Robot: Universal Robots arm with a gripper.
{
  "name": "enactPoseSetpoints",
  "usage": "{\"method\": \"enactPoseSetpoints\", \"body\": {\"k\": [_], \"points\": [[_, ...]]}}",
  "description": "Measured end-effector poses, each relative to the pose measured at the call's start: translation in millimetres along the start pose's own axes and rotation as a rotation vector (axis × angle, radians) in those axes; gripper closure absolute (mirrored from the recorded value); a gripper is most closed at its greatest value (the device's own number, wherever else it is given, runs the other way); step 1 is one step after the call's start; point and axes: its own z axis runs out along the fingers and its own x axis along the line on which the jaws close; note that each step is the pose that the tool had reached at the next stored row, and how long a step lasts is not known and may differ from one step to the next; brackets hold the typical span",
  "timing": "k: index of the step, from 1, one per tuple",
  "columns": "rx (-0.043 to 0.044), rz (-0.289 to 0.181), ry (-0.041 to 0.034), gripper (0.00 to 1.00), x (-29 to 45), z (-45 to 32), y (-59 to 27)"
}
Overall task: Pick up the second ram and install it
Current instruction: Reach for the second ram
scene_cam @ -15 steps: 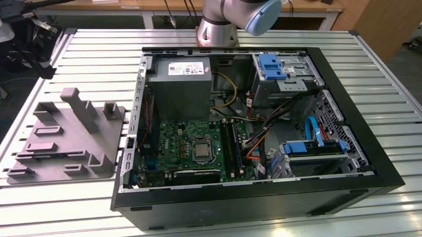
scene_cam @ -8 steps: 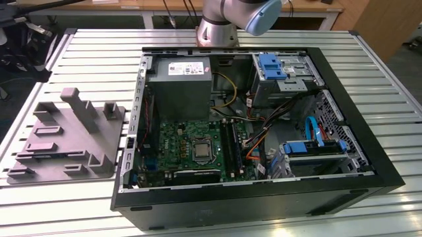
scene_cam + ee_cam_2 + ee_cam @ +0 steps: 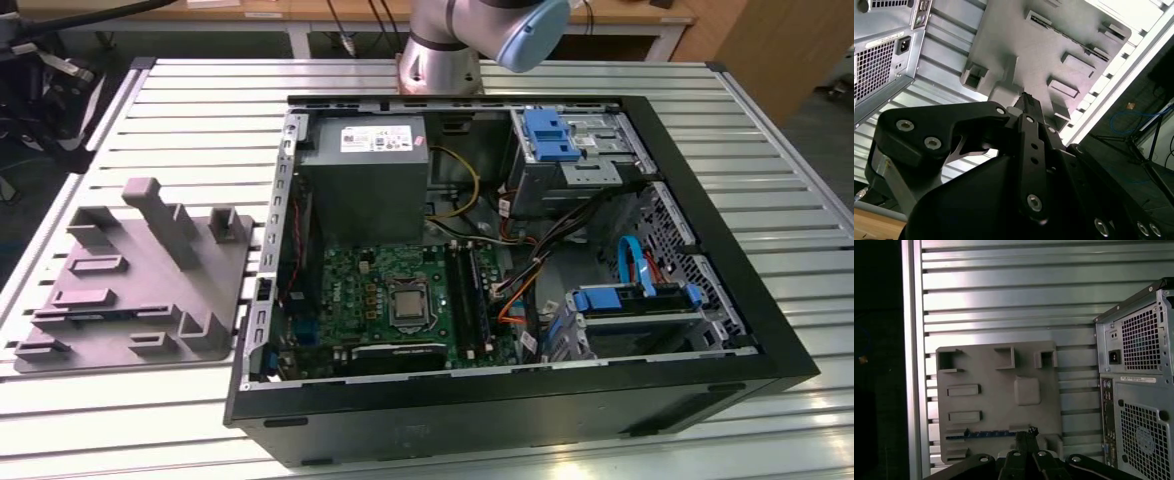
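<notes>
The second ram (image 3: 985, 433) is a thin blue stick standing on edge in a slot of the grey holder block (image 3: 999, 395). In the first wrist view my gripper (image 3: 1025, 434) hangs high above the block, its black fingertips pressed together next to one end of the stick, with nothing between them. The second wrist view shows the same shut fingers (image 3: 1027, 107) from behind, pointing at the holder block (image 3: 1054, 45). In the exterior view, the green motherboard (image 3: 387, 295) with its long black slots (image 3: 463, 288) lies inside the open computer case (image 3: 534, 390).
The holder block (image 3: 134, 280) sits on the slatted metal table (image 3: 200, 110) at the exterior view's left of the case. The arm's base (image 3: 447, 45) stands behind the case. The case's rear panel (image 3: 1139, 385) rises close beside the block.
</notes>
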Motion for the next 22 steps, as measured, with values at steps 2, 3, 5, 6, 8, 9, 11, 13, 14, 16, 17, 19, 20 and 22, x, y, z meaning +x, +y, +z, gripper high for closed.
{"method": "enactPoseSetpoints", "body": {"k": [2,3,5,6,8,9,11,13,14,16,17,19,20,22], "points": [[0.0000,0.000,0.0000,0.90,1.2,0.5,-2.0],[0.0001,0.000,0.0000,0.90,1.8,0.7,-3.0],[0.0002,0.000,0.0002,0.90,3.0,1.3,-5.1],[0.0001,0.000,0.0001,0.90,3.6,1.7,-6.1],[0.0001,0.000,0.0001,0.90,4.7,2.5,-8.0],[0.0001,0.000,0.0000,0.90,5.5,3.0,-9.0],[0.0001,0.000,0.0000,0.90,7.1,3.8,-10.7],[0.0000,0.000,0.0000,0.90,9.1,4.7,-12.3],[0.0001,0.000,0.0000,0.90,10.3,5.1,-13.1],[0.0001,0.000,0.0001,0.90,13.3,6.2,-14.4],[0.0001,0.000,0.0001,0.90,14.7,6.8,-15.2],[0.0001,0.000,0.0000,0.90,17.4,8.3,-16.7],[0.0001,0.000,0.0000,0.90,18.6,9.2,-17.5],[0.0000,0.000,0.0000,0.90,21.2,11.2,-19.1]]}}
